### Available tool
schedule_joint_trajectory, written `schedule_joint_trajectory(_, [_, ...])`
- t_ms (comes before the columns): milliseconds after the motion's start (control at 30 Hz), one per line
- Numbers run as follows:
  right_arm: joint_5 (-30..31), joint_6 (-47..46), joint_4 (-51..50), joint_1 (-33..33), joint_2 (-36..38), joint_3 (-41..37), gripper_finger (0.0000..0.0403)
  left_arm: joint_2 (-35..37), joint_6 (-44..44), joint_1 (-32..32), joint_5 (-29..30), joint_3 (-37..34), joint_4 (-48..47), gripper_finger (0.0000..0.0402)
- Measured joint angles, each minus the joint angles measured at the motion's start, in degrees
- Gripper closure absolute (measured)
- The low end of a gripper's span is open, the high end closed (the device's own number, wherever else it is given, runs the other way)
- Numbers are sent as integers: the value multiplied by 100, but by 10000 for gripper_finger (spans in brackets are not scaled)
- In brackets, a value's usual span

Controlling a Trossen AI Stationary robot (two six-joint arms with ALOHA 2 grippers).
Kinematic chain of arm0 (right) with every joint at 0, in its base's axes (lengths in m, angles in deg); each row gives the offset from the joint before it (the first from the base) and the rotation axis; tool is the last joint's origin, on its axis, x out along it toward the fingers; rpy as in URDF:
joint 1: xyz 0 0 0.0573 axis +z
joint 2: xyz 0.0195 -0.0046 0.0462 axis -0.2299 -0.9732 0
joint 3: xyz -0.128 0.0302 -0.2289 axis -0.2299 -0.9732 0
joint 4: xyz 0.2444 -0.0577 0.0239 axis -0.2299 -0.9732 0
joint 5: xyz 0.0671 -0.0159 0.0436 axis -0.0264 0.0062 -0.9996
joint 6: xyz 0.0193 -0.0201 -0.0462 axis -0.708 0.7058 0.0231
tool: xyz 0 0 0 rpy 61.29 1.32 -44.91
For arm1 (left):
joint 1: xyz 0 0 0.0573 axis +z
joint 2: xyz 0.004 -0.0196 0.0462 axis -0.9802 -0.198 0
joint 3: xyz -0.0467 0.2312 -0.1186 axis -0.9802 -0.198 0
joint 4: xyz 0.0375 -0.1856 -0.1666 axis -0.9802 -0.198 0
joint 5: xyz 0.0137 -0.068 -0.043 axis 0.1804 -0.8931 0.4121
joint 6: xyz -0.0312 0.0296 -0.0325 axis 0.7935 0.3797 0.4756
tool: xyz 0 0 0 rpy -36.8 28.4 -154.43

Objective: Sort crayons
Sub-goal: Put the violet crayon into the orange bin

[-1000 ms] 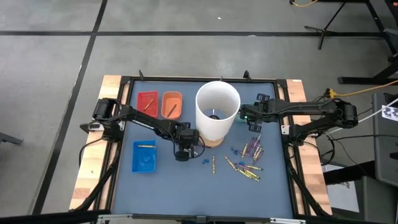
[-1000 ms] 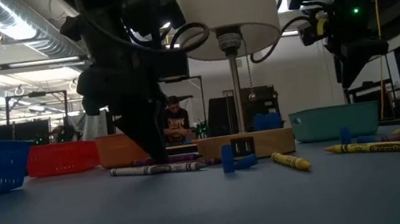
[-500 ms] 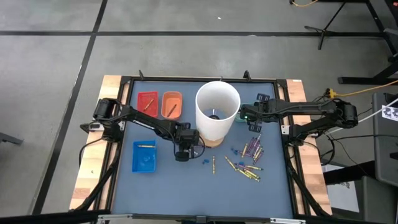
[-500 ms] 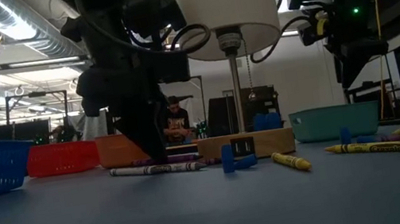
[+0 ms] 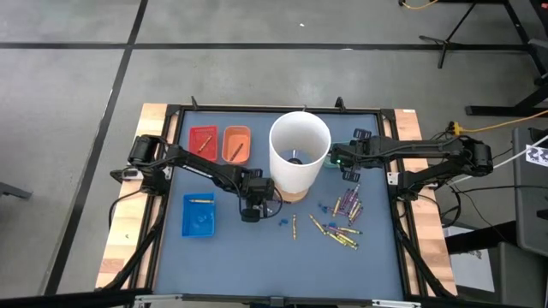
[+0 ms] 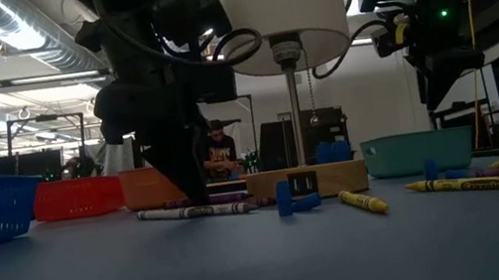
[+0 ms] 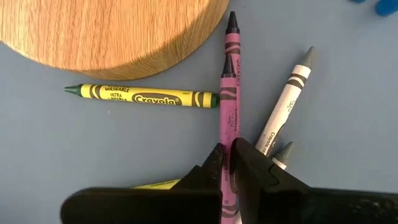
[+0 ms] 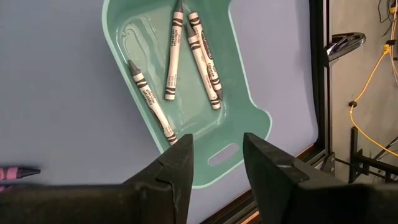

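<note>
My left gripper (image 7: pixel 229 163) stands next to the wooden base (image 7: pixel 112 31) of the tall white cylinder (image 5: pixel 300 158), pointing steeply down, shut over a purple crayon (image 7: pixel 231 106). A second purple crayon lies close along it. A yellow crayon (image 7: pixel 146 96) and a grey crayon (image 7: pixel 286 102) lie flat on the mat beside them. My right gripper (image 8: pixel 217 155) hangs open over the teal tray (image 8: pixel 249 118), which holds four grey crayons (image 8: pixel 173 56). More crayons (image 5: pixel 342 224) lie scattered on the mat at the right. My left gripper holds its two fingers shut over the purple crayon at the rear part of the stick (image 7: pixel 227 146), away from the tip. The fingers come from above, slanting down, and lie across the stick. In the low view the crayon (image 6: pixel 190 210) lies flat on the mat under the fingers.
A red tray (image 5: pixel 203 142) and an orange tray (image 5: pixel 236 143) stand at the far left, each with a crayon inside. A blue tray (image 5: pixel 199 214) is at the near left. Small blue pieces (image 5: pixel 322 208) lie near the cylinder's base. A person sits in the room behind the table.
</note>
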Motion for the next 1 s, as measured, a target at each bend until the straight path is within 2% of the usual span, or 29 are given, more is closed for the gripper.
schedule_joint_trajectory(333, [-1, 0, 0, 0, 0, 0, 265, 340, -42, 2, 84, -17, -75, 400])
schedule_joint_trajectory(500, [0, 0, -1, 0, 0, 0, 265, 600, -44, 2, 338, -17, -241, 400])
schedule_joint_trajectory(733, [0, 0, -2, 0, 0, 0, 265, 1007, 169, 8, 1227, -13, -992, 401])
schedule_joint_trajectory(1000, [2, 0, 0, 0, 0, 0, 265, 1226, 928, 95, 2236, -9, -1861, 401])
